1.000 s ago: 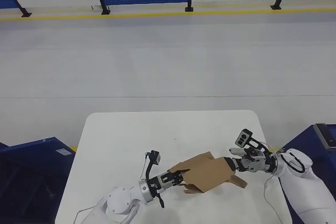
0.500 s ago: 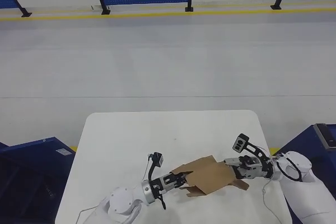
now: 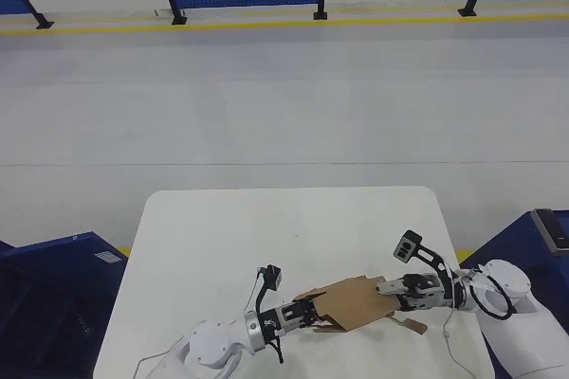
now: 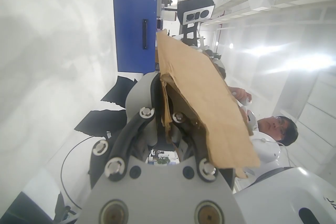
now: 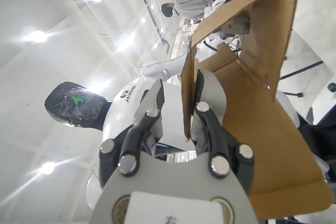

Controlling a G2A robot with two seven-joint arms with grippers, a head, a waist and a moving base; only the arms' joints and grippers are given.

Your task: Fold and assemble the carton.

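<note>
Over the last second the carton (image 3: 354,303) has sunk and drawn back toward the near edge of the desk (image 3: 266,227), lying flatter than it did, and both arms have come in with it. It now sits just inside that near edge, toward the desk's right side, half opened with its flaps loose. The left gripper (image 3: 305,311), nearer the desk's middle, is clamped tight on a doubled flap edge, apparently as the anchor. The right gripper (image 3: 391,288), nearer the desk's right edge, straddles a side wall with its jaws partly apart. One finger (image 5: 210,88) lies inside against the board and the other (image 5: 155,96) stands clear. That loose hold probably lets the wall swing while the carton is squared open.
</note>
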